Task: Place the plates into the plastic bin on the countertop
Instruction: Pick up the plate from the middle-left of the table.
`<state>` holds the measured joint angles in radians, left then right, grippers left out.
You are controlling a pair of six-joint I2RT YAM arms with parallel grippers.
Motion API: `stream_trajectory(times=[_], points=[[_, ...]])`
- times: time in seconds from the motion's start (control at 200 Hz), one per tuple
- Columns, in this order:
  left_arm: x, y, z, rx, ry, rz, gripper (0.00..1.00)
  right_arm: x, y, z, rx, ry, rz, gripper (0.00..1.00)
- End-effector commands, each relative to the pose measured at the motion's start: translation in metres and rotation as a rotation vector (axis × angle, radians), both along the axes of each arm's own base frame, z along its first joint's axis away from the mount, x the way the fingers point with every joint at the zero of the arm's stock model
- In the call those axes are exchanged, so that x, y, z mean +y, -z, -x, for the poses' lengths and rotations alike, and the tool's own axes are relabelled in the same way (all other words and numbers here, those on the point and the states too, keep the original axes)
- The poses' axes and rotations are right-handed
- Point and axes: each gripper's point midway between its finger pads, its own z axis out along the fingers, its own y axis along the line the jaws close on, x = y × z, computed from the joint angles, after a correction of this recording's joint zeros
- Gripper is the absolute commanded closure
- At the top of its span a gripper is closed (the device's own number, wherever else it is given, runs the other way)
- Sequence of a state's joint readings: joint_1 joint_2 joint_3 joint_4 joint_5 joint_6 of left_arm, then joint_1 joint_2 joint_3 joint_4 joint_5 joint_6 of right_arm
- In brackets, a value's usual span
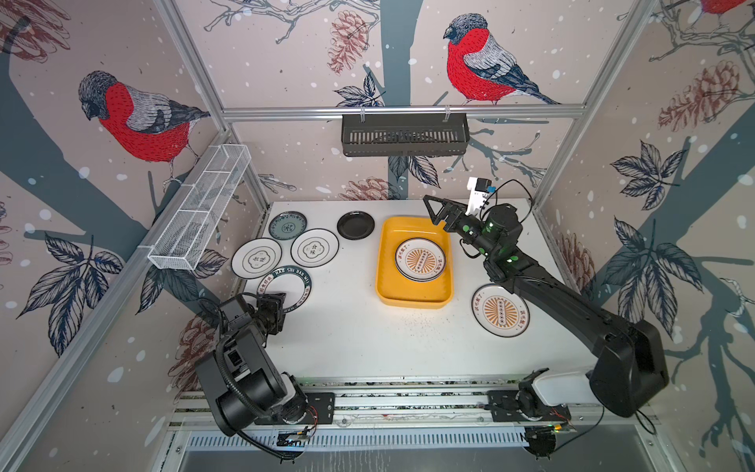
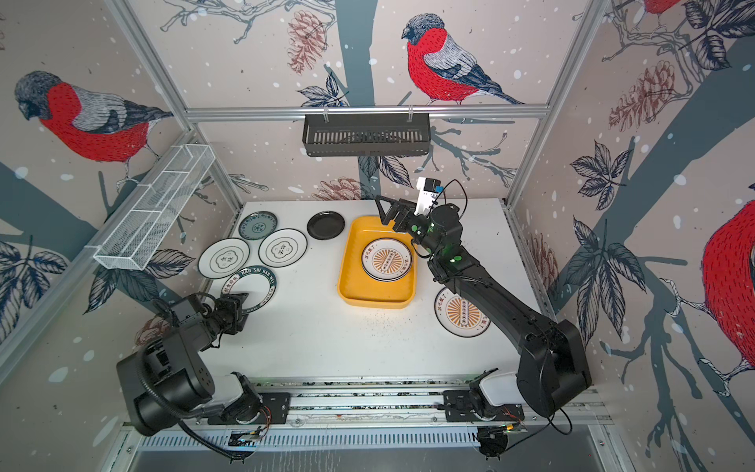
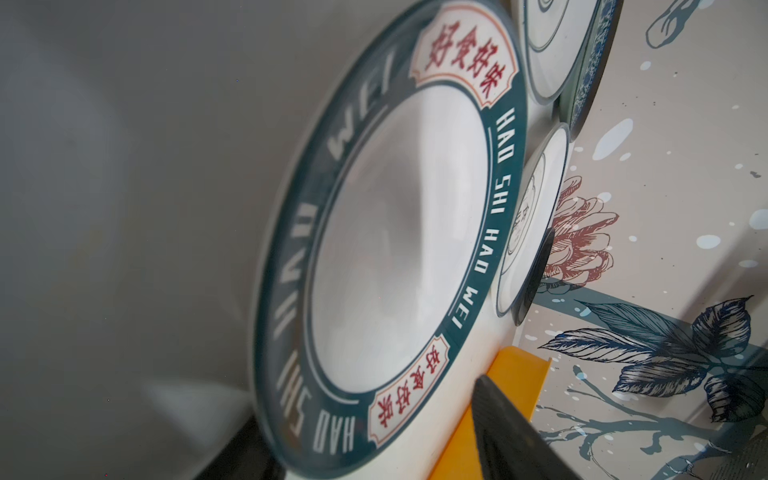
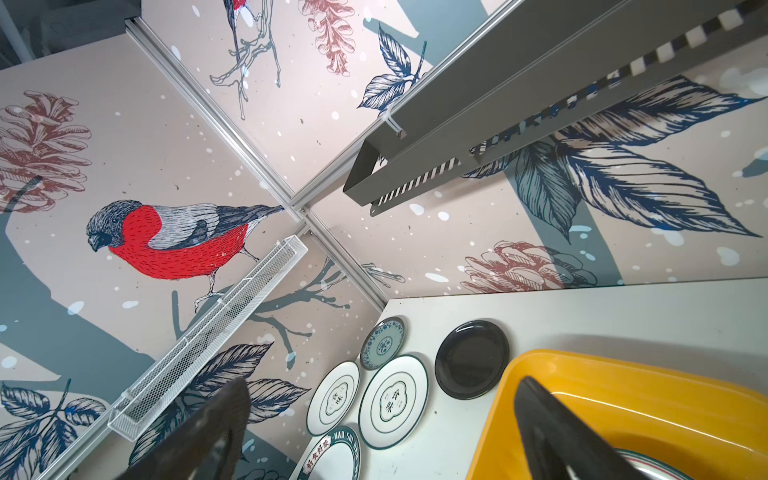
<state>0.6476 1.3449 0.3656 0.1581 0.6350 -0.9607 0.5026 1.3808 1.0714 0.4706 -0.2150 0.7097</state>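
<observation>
White countertop (image 1: 347, 335) bears yellow bin (image 1: 384, 261) holding stacked sunburst plates (image 1: 420, 259).

Bright even light, soft shadows, left wrist view blurred

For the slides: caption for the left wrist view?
Close-up of lettered plate; flower plate, teal plate and bin edge beyond.

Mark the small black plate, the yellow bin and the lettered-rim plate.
small black plate (image 1: 356, 224): in a top view, centre.
yellow bin (image 1: 402, 229): in a top view, bare floor.
lettered-rim plate (image 3: 399, 232): left wrist view, white centre.
</observation>
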Motion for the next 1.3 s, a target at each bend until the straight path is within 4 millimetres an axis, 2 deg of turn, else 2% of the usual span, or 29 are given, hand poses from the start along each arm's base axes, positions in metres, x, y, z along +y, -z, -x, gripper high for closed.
stream_trajectory(times=[0.0,0.16,0.345,0.485,0.745,0.981,1.181,1.296], points=[[-0.005,0.019,0.011,0.064,-0.001,0.027,0.55,-0.009,-0.006,-0.004,-0.012,0.055,-0.014,0.01],[-0.002,0.022,0.014,0.084,-0.021,0.012,0.66,-0.011,-0.007,-0.008,-0.002,0.079,-0.016,0.00],[-0.001,0.019,0.016,0.091,-0.023,0.002,0.92,-0.008,-0.005,-0.014,0.014,0.081,-0.022,0.01],[-0.003,0.008,0.013,0.054,-0.019,0.007,1.00,-0.007,-0.003,-0.014,0.024,0.091,-0.020,0.01],[-0.007,-0.024,0.014,0.001,0.008,-0.032,1.00,0.001,-0.001,-0.010,0.029,0.079,0.001,0.01],[-0.019,-0.070,0.006,-0.155,0.061,-0.033,1.00,0.005,0.006,-0.005,0.048,0.079,0.032,0.01],[-0.038,-0.113,-0.006,-0.305,0.134,0.010,1.00,-0.025,0.003,-0.001,0.051,0.190,0.090,0.00],[-0.059,-0.134,-0.020,-0.357,0.220,0.011,1.00,-0.044,0.002,0.000,0.057,0.247,0.096,0.01]])
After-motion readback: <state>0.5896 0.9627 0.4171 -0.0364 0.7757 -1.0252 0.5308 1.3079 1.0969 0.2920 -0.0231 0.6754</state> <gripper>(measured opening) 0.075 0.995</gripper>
